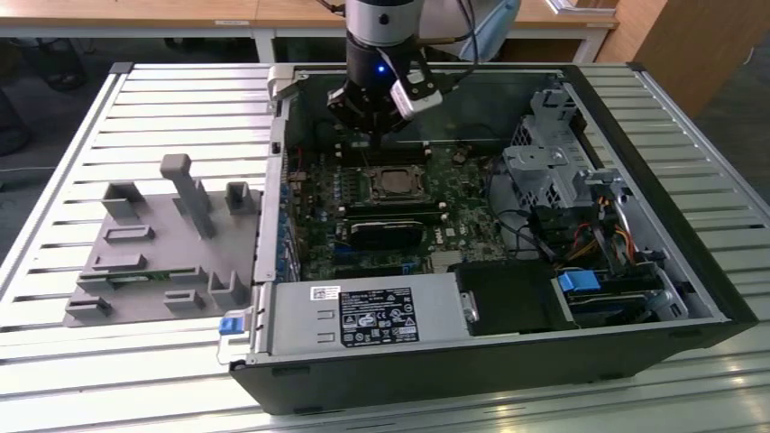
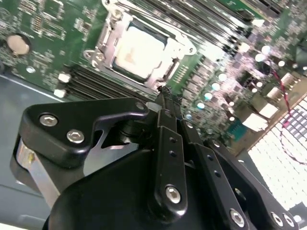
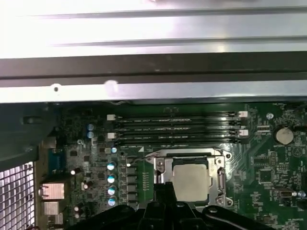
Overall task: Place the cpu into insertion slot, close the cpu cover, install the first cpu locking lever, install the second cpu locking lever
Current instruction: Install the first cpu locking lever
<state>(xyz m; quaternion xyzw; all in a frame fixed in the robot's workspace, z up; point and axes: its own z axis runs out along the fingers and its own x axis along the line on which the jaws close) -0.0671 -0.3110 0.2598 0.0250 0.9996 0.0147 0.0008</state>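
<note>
The cpu [image 1: 392,183] is a dull silver square lying flat in the insertion slot [image 1: 371,172] on the green board. In both wrist views the cpu [image 2: 139,50] [image 3: 192,180] sits inside a silver frame, the cpu cover [image 2: 108,43] [image 3: 159,168], which lies down around it. A thin wire lever [image 3: 146,155] runs along one side of the socket. My gripper [image 1: 363,135] hangs above the board just behind the socket, over the memory slots. Its black fingers [image 2: 166,112] are pressed together with nothing between them, the tips [image 3: 160,188] close to the socket's edge.
The open computer case [image 1: 673,207] walls in the board. A black plastic housing and a silver labelled power supply box [image 1: 361,316] fill the near side, with a drive cage [image 1: 547,171] and cables [image 1: 601,244] on the exterior view's right. A grey fixture [image 1: 157,244] stands outside on the left.
</note>
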